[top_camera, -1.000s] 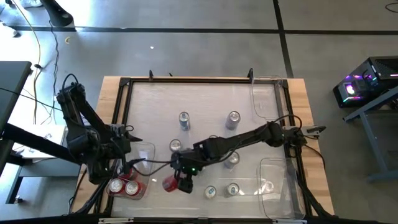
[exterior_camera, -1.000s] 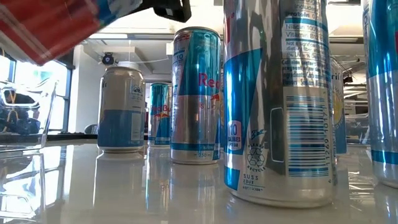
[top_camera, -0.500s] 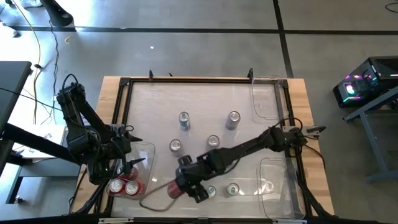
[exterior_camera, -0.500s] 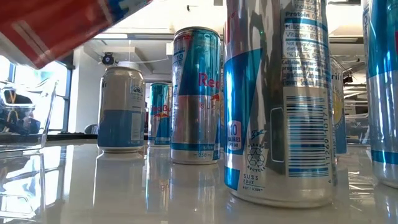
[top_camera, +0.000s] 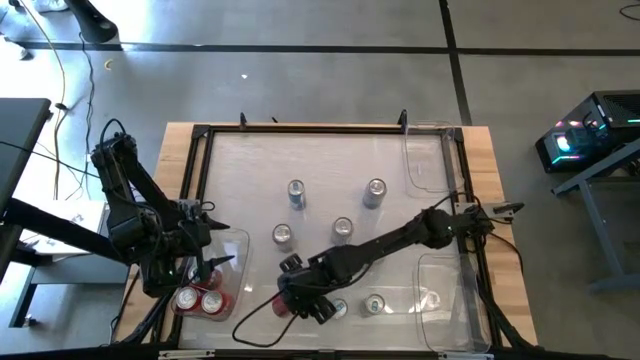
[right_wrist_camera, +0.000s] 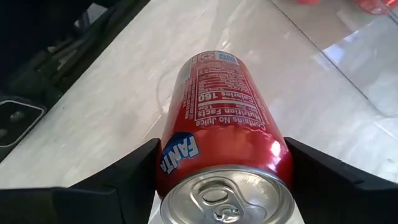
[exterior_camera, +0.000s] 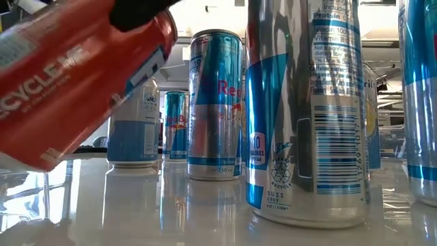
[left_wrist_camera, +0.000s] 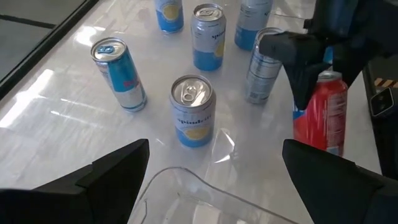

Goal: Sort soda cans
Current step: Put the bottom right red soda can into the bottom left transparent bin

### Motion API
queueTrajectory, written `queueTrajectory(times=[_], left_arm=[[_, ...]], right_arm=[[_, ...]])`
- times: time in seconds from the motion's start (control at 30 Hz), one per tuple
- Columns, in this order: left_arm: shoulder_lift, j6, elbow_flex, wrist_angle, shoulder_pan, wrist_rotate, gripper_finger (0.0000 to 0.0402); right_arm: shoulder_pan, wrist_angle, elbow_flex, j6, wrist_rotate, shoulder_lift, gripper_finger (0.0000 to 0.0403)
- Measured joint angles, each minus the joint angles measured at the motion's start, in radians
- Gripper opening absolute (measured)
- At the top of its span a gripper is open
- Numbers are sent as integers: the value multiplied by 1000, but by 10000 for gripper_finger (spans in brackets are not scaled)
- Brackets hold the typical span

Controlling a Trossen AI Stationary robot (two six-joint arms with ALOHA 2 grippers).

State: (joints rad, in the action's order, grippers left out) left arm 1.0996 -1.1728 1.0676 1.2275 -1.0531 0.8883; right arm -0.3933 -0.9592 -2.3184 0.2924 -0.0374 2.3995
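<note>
- While your right gripper (top_camera: 300, 303) clamps the red can (right_wrist_camera: 224, 149) between both fingers, the can hangs tilted above the table's front edge, just clear of the white tabletop (top_camera: 320, 170) in the low view.
- Judged from its position, you are mid-carry: the red can sits between the cluster of standing cans and the left bin (top_camera: 235, 250), where three red cans (top_camera: 199, 300) already stand.
- Your left gripper (left_wrist_camera: 211, 180) waits over that bin's rim with its fingers spread wide and nothing between them.
- Six cans stand unsorted on the table: a silver-blue one (top_camera: 296, 192) and a silver one (top_camera: 375, 191) toward the back, two more (top_camera: 283, 234) mid-table, and a pair (top_camera: 375, 304) near the front beside the carried can.
- Clear bins (top_camera: 440, 285) on the right side hold nothing that can be made out from above.
- Your next move likely calls for setting the red can down on the table here, then releasing it.
- Watch the tilt: a can let go at this angle may roll or knock its neighbours.
</note>
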Motion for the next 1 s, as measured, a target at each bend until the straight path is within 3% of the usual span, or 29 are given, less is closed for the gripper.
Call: queueTrajectory(times=[0.23,0.43,1.0], left_arm=[[2,-1,0,-24,0,-6,365],[39,30,0,-18,0,-134,365],[161,51,0,-18,1,-215,365]], right_arm=[[12,-11,-1,-47,3,1,291],[13,-28,-1,-72,11,1,310],[20,-70,-1,-158,44,9,316]])
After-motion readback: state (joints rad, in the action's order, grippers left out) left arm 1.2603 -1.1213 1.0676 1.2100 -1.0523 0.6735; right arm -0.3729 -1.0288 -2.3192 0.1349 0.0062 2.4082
